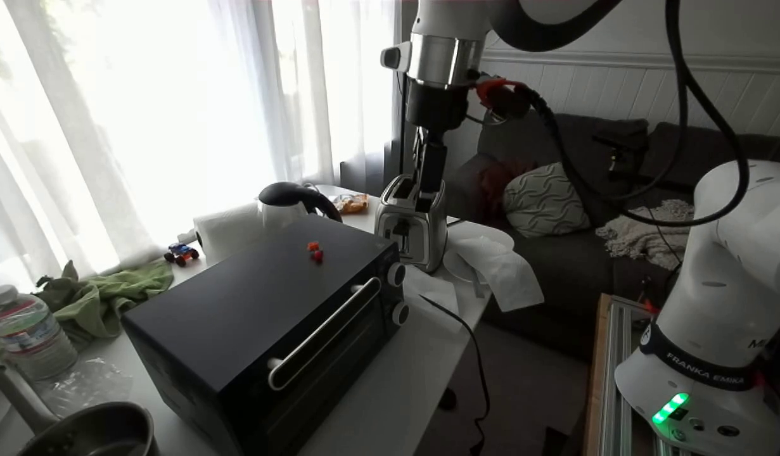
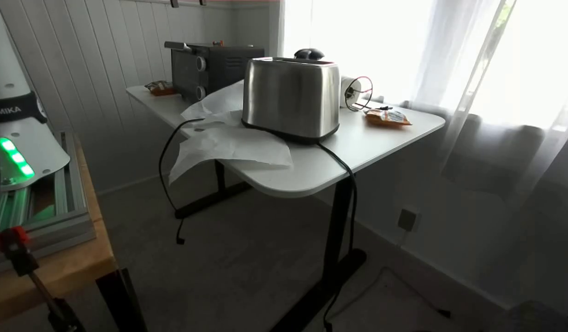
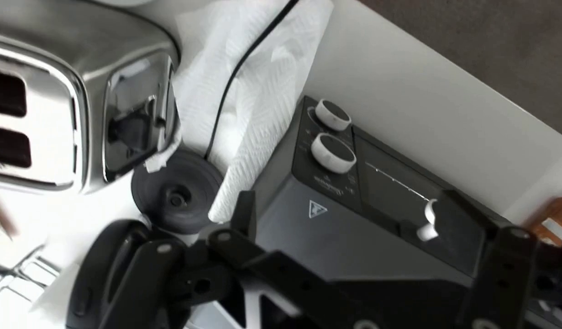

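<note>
Black and boxy, the toaster oven (image 1: pixel 256 285) stands on the white tabletop (image 1: pixel 402 392), well below the claw (image 3: pixel 349 210), whose sides hang wide apart with nothing held. In the wrist view, the oven's long axis slants from upper left to lower right (the steel toaster (image 3: pixel 82 82) lies to its left).

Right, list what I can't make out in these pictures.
Gripper: an exterior view, body cut off by top edge.
Toaster slots: wrist view, too dark to see inside.
Oven interior: wrist view, mostly lost behind dark door glass.
Kettle bottom: an exterior view, behind the oven.
Pot: an exterior view, cut off by bottom edge.
Red item: an exterior view, too small to identify.
</note>
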